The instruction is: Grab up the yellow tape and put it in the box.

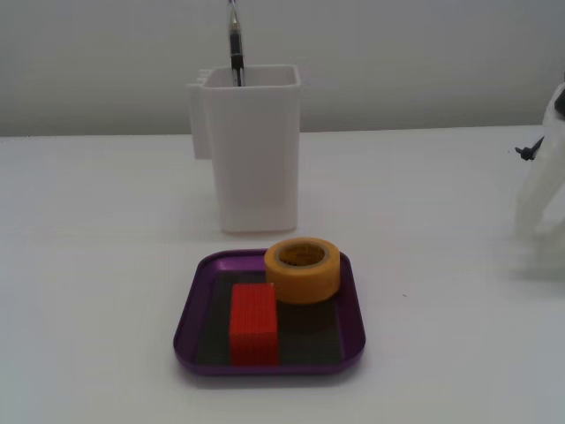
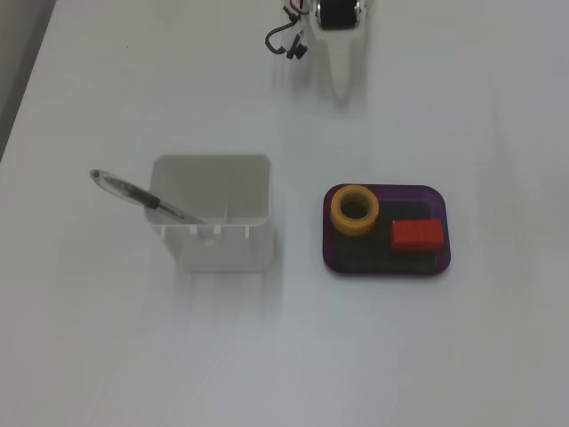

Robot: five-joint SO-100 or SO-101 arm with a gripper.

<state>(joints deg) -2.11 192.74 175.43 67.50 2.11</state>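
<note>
The yellow tape [image 1: 303,268] [image 2: 355,210] lies flat in the box [image 1: 191,322] [image 2: 382,267], a shallow purple tray, at its corner nearest the white container. A red ribbed block [image 1: 254,322] [image 2: 418,236] sits beside the tape on the tray's dark floor. My gripper [image 1: 534,225] [image 2: 342,84] is well away from both. It slants down at the right edge in one fixed view and sits at the top in the other. Its white fingers blend into the white table, so their gap is unclear. It holds nothing.
A tall white container [image 1: 252,146] [image 2: 212,213] with a pen [image 1: 235,44] [image 2: 133,191] leaning in it stands beside the tray. Black cables [image 2: 286,40] hang by the gripper's wrist.
</note>
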